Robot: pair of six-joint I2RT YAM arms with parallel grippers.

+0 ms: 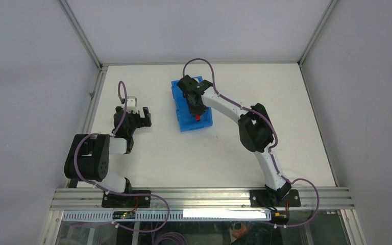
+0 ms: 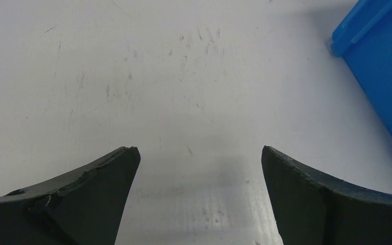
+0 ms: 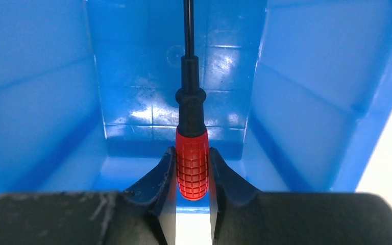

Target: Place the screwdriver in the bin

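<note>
Red-handled screwdriver point(image 3: 192, 168) is clamped betw. the 2 right fingers point(image 3: 153, 186), inside the bin point(image 3: 41, 102), shaft pointing at its far wall. Left fingers point(image 2: 92, 189) spread wide apart over the counter point(image 2: 132, 76), bin corner at right.

Right end effector point(image 3: 191, 163) clamped, arm outstretched, left end effector point(image 2: 199, 149) gaping, arm folded
</note>
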